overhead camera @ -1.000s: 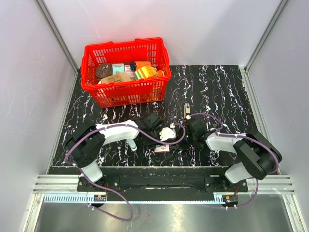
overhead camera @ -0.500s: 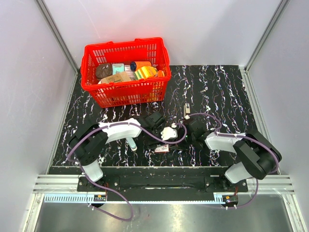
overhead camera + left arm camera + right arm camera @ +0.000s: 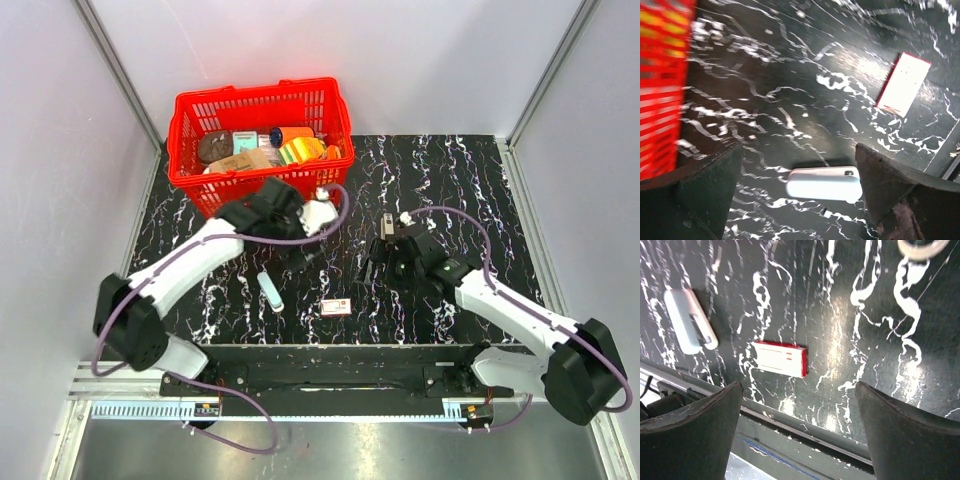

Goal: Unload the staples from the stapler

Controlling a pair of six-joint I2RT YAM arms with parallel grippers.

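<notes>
The stapler looks like the pale blue-white bar lying on the black marbled table, to the left of the red-and-white box; both wrist views show it. My left gripper hangs open in front of the red basket, nothing between its fingers. The left wrist view has the open left gripper above the pale blue-white bar. My right gripper is open and empty, well to the right of the stapler. In the right wrist view the open right gripper faces the table's near edge.
A red basket full of small goods stands at the back left. The pale bar and a small red-and-white box lie near the front edge. The box and the bar also appear in the right wrist view.
Both grippers have opened wide. Both arms have drawn back from the near middle of the table, the left toward the basket, the right away from the stapler.
</notes>
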